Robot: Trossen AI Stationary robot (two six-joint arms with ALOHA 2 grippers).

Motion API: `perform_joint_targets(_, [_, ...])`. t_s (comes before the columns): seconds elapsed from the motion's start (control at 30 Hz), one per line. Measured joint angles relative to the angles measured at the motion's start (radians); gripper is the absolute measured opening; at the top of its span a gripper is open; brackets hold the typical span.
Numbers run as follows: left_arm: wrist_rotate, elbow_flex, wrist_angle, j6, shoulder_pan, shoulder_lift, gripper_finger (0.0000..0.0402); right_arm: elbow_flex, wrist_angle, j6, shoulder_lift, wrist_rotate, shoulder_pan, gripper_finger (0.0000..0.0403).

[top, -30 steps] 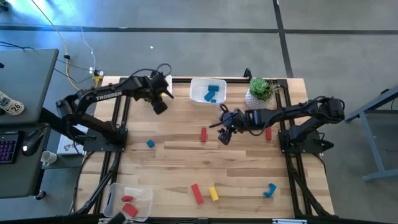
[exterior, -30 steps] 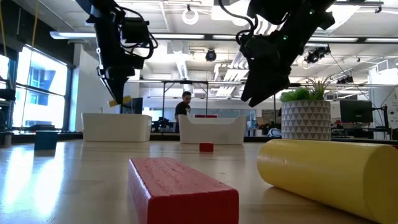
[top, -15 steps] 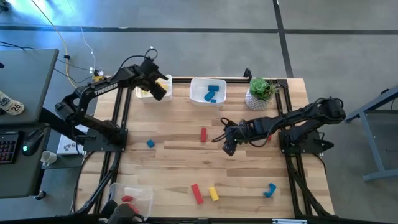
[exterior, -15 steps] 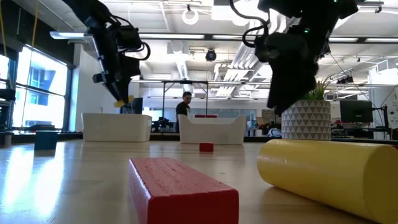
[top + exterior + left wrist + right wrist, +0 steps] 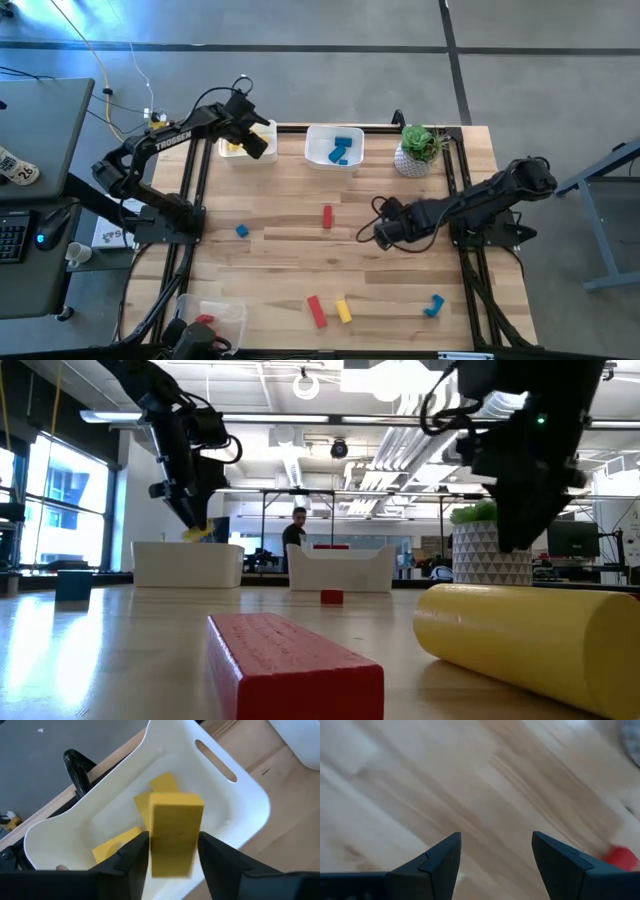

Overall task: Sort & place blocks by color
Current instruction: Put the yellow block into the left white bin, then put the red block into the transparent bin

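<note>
Wood planking forms the counter (image 5: pixel 290 260), pale boards on a dark frame, standing on a grey concrete floor (image 5: pixel 330 80). Clock directions below read the overhead view, with twelve at the far edge.

Hidden or unclear:
- The white bin (image 5: pixel 228 152) at eleven o'clock is largely covered by the left arm (image 5: pixel 185 135). Its wrist view shows the bin (image 5: pixel 240 805) with yellow pieces (image 5: pixel 114 845) lying inside.
- A yellow block (image 5: pixel 175 832) stands between the left jaws above that bin, flush against both. Whether they clamp it or have let go cannot be told. Its lower edge is smeared.
- At seven o'clock another white bin (image 5: pixel 225 315) with red pieces (image 5: pixel 205 320) is cut off by the frame edge, with a dark shape in front of it.
- The right jaws hover low over bare boards near three o'clock, at the end of the right arm (image 5: pixel 450 205). They are spread wide and hold nothing (a blurred red blob (image 5: pixel 620 856) sits beyond them).

At twelve o'clock a third bin (image 5: pixel 318 135) holds blue blocks (image 5: pixel 342 150), and a potted plant (image 5: pixel 415 148) stands at one o'clock. Loose on the counter:
- a red bar (image 5: pixel 327 216) near the centre
- a blue cube (image 5: pixel 241 230) at nine o'clock
- a longer red bar (image 5: pixel 316 310) and a yellow cylinder (image 5: pixel 343 310) together at six o'clock
- a curved blue piece (image 5: pixel 433 305) at five o'clock

From counter height the room behind is an open office with ceiling ducts and tall windows. A person (image 5: pixel 296 530) stands far off.
</note>
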Motion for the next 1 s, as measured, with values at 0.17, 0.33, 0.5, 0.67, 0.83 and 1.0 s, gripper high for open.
perform_joint_targets(0.17, [-0.001,0.0,0.002,0.001,0.0,0.0,0.0192,0.0,-0.127,0.161,0.0,0.026,0.029,0.0231])
perform_joint_targets(0.33, [-0.002,0.0,0.001,0.02,-0.003,0.0,0.0209,0.0,-0.234,0.278,0.0,0.028,0.041,0.0231])
perform_joint_targets(0.5, [-0.004,0.0,0.001,0.063,-0.021,0.0,0.0211,0.0,-0.306,0.344,0.0,-0.012,0.035,0.0231])
perform_joint_targets(0.67, [-0.005,0.0,0.001,0.095,-0.052,-0.005,0.0211,-0.001,-0.362,0.389,0.0,-0.044,0.022,0.0231])
perform_joint_targets(0.83, [-0.015,0.0,0.002,0.098,-0.096,-0.03,0.0211,-0.001,-0.433,0.426,0.0,-0.091,-0.016,0.0231])
perform_joint_targets(1.0, [-0.015,0.0,0.013,0.097,-0.154,-0.088,0.0211,-0.001,-0.442,0.409,0.0,-0.114,-0.071,0.0231])
